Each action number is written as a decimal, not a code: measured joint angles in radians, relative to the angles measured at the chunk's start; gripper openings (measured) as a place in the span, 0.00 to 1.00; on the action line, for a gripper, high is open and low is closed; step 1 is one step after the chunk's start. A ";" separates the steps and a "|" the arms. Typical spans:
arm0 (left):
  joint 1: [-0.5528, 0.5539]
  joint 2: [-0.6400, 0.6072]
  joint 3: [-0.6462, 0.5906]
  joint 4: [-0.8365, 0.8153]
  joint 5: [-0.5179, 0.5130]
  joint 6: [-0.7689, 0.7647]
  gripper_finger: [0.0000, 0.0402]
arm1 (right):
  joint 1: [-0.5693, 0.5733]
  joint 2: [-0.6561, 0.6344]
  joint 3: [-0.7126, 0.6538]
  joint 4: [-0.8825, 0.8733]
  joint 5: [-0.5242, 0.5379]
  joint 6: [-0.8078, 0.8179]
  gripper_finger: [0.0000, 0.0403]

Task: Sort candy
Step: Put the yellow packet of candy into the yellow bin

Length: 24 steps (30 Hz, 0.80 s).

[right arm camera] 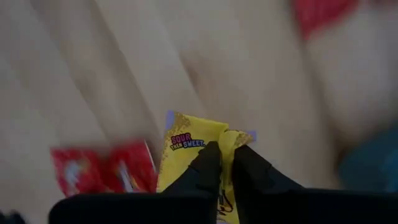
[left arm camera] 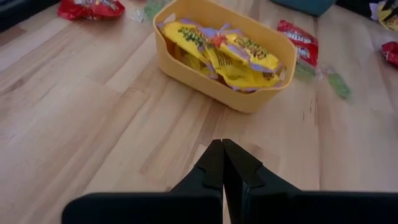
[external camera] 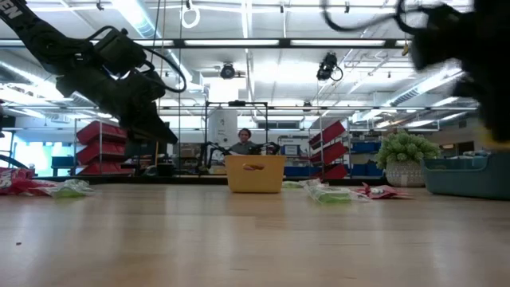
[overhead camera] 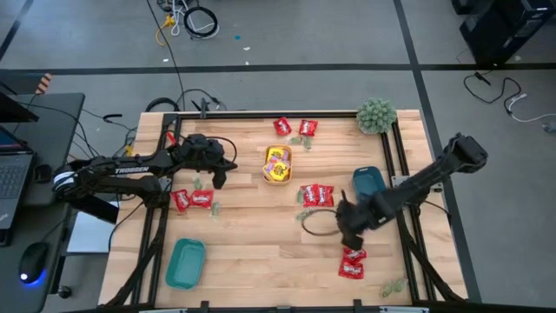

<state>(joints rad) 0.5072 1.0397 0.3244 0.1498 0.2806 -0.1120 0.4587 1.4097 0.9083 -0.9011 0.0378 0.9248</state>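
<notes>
Your right gripper (right arm camera: 225, 155) pinches only the yellow packet's (right arm camera: 186, 149) corner, so it may slip out before reaching the yellow tray (overhead camera: 277, 165); left gripper (left arm camera: 222, 158) sits pressed together, empty.

My overhead camera looks straight down on the whole wooden table (overhead camera: 261, 252), floor showing on all sides but the bottom, with the yellow tray (overhead camera: 277, 165) just above frame centre. My low camera sits at tabletop height and faces level across the boards into the room; the same yellow tray (external camera: 255, 174) stands mid-frame there, far off. My left wrist camera looks down past its gripper (left arm camera: 222, 163) at the bottom centre, close to that tray (left arm camera: 205, 78) in the upper middle. My right wrist camera hangs very near the tabletop, its gripper (right arm camera: 227, 163) low in frame, the surface blurred.
</notes>
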 joint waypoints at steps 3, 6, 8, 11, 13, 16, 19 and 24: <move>0.000 0.000 0.000 0.023 0.000 0.000 0.00 | -0.120 0.000 0.087 0.009 0.068 -0.165 0.02; 0.000 0.000 0.000 0.040 0.000 0.007 0.00 | -0.259 0.014 0.170 0.042 0.169 -0.367 0.02; 0.000 0.000 0.000 0.053 0.000 0.008 0.00 | -0.353 0.045 0.215 0.111 0.194 -0.509 0.03; 0.000 0.000 0.000 0.051 0.000 0.008 0.00 | -0.472 0.123 0.274 0.237 0.163 -0.715 0.05; 0.000 0.000 0.000 0.054 0.000 0.008 0.00 | -0.534 0.192 0.325 0.296 0.139 -0.822 0.04; 0.000 0.000 0.000 0.064 0.000 0.009 0.00 | -0.608 0.293 0.413 0.342 0.119 -0.932 0.03; 0.000 0.000 0.000 0.064 0.000 0.010 0.00 | -0.668 0.385 0.502 0.353 0.087 -0.993 0.02; 0.000 0.000 0.000 0.061 0.000 0.011 0.00 | -0.729 0.511 0.600 0.369 0.021 -1.057 0.04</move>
<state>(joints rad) 0.5072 1.0397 0.3241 0.2110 0.2806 -0.1013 -0.2702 1.9209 1.5083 -0.5322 0.0589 -0.1319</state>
